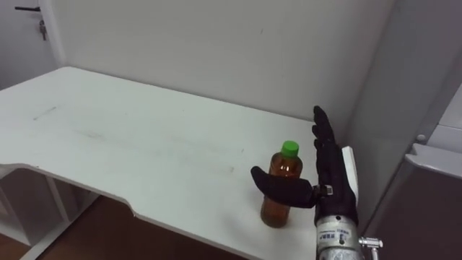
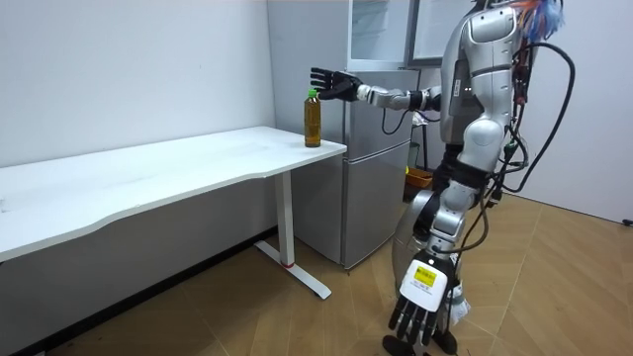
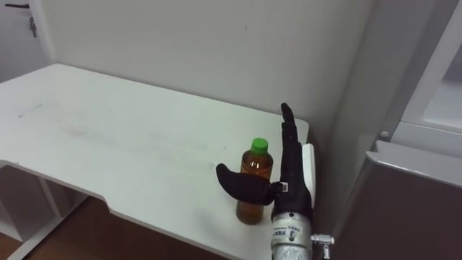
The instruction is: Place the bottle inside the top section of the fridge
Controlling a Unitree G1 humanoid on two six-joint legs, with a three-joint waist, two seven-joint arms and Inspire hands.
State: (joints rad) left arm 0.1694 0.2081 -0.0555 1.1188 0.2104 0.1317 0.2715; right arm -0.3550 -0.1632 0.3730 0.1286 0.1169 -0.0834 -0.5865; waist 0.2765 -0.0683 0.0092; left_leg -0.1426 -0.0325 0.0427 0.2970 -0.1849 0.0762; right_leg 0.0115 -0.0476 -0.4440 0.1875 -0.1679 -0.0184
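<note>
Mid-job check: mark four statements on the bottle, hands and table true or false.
1. The green-capped amber plastic bottle stands upright on the white table. True.
2. The right hand is closed round it. False: its fingers are straight, beside the bottle.
3. The bottle is near the table's end by the grey fridge. True.
4. The left hand rests on the table. False: it hangs low by the robot's side.

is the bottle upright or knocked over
Upright: the bottle stands on its base near the table edge, green cap on top, right hand open by it.
</note>
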